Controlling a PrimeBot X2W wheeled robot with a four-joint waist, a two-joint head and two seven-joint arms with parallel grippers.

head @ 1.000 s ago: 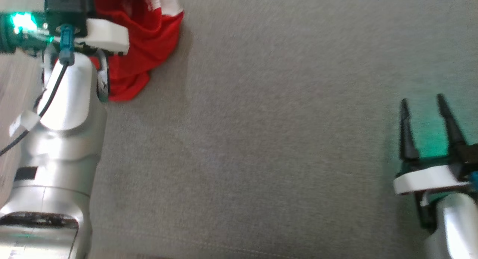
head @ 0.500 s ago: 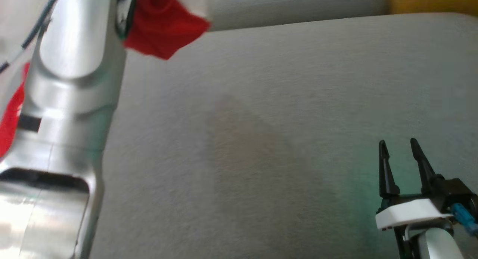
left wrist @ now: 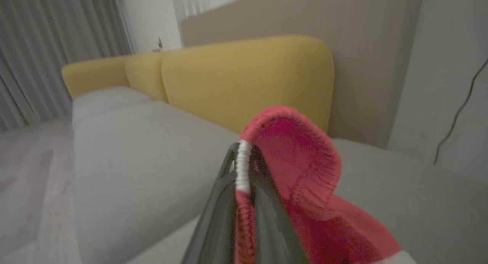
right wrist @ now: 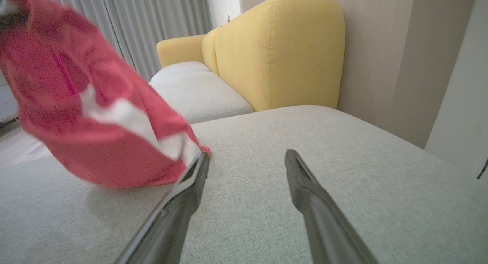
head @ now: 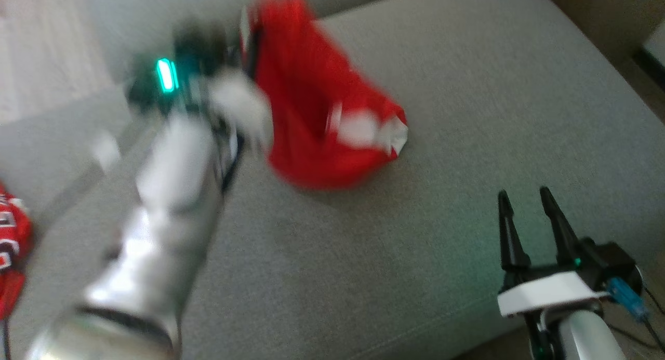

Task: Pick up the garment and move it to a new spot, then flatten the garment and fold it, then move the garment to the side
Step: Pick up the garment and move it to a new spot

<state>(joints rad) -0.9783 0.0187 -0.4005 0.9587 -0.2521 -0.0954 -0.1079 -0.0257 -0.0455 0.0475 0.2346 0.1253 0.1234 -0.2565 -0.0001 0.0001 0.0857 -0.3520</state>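
Two fingers of the left gripper (left wrist: 244, 149) pinched the red garment (head: 322, 121) by its white edge (left wrist: 242, 168), holding it up over the grey cushion (head: 467, 116), while the right gripper (head: 523, 192) sat wide and empty; setting it down slowly would likely stop bunching.

Two red fabric garments show in the head view: the red-and-white garment (head: 322, 126) in the upper middle and a second red garment (head: 13, 245) at the left edge. There are two grippers, the left gripper (left wrist: 244, 148) and the right gripper (head: 523, 194), each with two long dark fingers (head: 560, 225), four in all. The right wrist view gives two grey fabric seat cushions, the near cushion (right wrist: 381, 172) and the far cushion (right wrist: 198, 92), and at least two yellow upholstered back cushions (right wrist: 282, 47).
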